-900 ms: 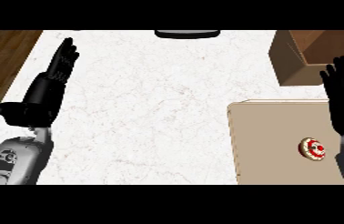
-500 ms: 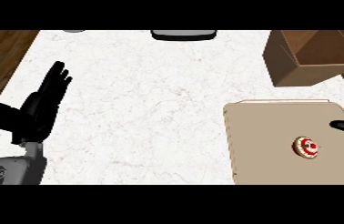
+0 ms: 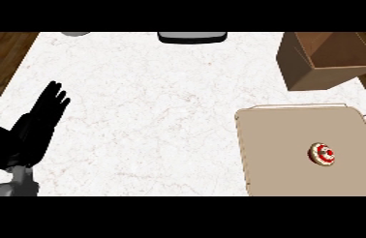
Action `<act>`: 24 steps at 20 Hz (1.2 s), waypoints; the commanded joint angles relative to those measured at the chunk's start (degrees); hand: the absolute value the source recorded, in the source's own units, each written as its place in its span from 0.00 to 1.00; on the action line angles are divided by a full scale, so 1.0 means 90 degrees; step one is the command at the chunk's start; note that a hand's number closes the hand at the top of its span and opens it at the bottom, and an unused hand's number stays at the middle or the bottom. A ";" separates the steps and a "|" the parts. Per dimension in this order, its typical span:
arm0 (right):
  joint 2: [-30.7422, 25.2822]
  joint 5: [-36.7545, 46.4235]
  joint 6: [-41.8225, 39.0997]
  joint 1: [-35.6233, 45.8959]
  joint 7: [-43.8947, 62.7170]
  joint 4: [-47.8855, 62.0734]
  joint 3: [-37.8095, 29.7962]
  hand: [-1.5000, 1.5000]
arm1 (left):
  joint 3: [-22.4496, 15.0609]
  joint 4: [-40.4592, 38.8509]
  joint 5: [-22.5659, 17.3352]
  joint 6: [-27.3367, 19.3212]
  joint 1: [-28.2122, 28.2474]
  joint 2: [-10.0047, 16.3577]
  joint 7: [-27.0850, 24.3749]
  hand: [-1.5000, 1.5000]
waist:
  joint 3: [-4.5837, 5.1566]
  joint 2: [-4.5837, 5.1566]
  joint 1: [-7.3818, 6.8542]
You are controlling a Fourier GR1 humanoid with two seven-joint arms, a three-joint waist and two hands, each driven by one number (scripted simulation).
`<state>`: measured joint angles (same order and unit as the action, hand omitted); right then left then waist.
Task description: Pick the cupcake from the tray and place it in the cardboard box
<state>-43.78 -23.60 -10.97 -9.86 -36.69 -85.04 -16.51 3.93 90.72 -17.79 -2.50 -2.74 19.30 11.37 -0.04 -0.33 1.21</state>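
A small cupcake with red and white topping sits on the beige tray at the lower right of the counter. An open brown cardboard box stands behind the tray at the upper right. My left hand rests open at the lower left, fingers straight and pointing up, far from the tray. My right hand does not show in the view.
The white marbled counter fills the middle. A dark object with a grey rim lies at the far edge, and a grey piece shows at the far left. Wooden floor lies past the counter's left edge.
My right hand has slid out of view at the right edge. My left hand has moved down and toward the lower left corner. The cupcake and the box keep their places on the counter.
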 commanded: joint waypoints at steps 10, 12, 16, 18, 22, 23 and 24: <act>-0.2236 0.2980 0.0313 -0.1275 0.2393 -0.1738 0.0494 0.00 | 0.0082 0.0604 -0.0204 0.0124 0.0446 0.0040 0.0254 0.50 | 0.0025 -0.0002 -0.0089; -0.2385 0.3088 0.0068 -0.1357 0.3000 -0.2102 0.0619 0.00 | 0.0091 0.0545 -0.0095 0.0123 0.0354 0.0108 0.0253 0.50 | 0.0022 0.0015 -0.0075; -0.2344 0.3100 -0.0256 -0.0794 0.4662 -0.2798 0.1183 0.00 | 0.0091 0.0626 -0.0165 0.0057 0.0019 0.0106 0.0629 0.50 | 0.0014 0.0044 -0.0186; -0.2405 0.2989 -0.0644 -0.0742 0.5121 -0.3045 0.1402 0.00 | 0.0025 0.0110 -0.0050 0.0297 0.0311 -0.0103 -0.0003 0.50 | 0.0020 0.0054 -0.0172; -0.1904 0.3016 -0.1143 0.0132 0.5258 -0.2164 0.1671 0.00 | 0.0045 0.0274 0.0003 0.0278 0.0298 -0.0211 0.0110 0.50 | 0.0006 0.0049 -0.0204; -0.1683 0.3387 -0.0924 -0.0028 0.5451 -0.2286 0.1976 0.00 | 0.0433 0.0368 -0.0276 0.0465 0.0168 0.0170 0.0330 0.50 | 0.0005 0.0046 -0.0203; -0.1817 0.3203 -0.1360 0.0020 0.5261 -0.2128 0.1492 0.00 | 0.0292 -0.0083 -0.0070 0.0458 0.0048 -0.0052 0.0104 0.50 | 0.0006 0.0041 -0.0136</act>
<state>-61.64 4.31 -18.88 -12.21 8.58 -106.23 -2.71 5.76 92.78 -18.94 0.59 -1.26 19.24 13.06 0.04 0.08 -0.40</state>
